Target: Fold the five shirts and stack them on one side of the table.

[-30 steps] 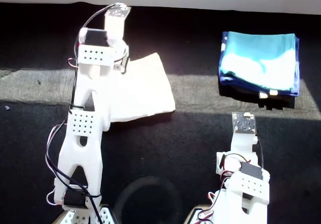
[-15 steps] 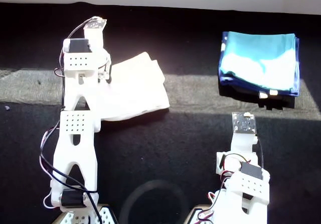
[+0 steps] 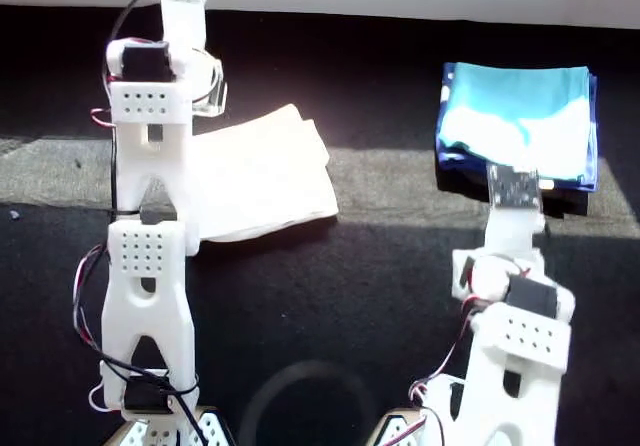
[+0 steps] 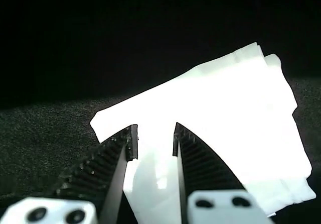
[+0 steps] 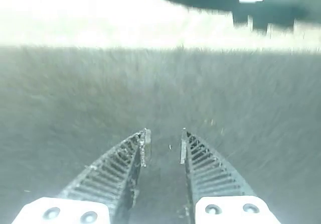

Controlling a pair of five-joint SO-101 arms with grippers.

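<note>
- Dark cloth counter (image 3: 380,296) with a sunlit band from 9 to 3 o'clock and a pale wall at 12.
- Folded white shirt (image 3: 265,171) at 10 o'clock, stack of blue shirts (image 3: 515,126) at 2 o'clock.
- Empty left tool (image 4: 154,133), narrow gap, above the white shirt's edge.
- Empty right tool (image 5: 163,143), narrow gap, over bare counter just short of the stack.
- Shirt is likely light and limp and will sag. Pinch all layers at a folded edge.
- Open counter between shirt and stack, with the far edge near both.

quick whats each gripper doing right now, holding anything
Left gripper: open, holding nothing, over the white shirt.
Right gripper: open, empty.
</note>
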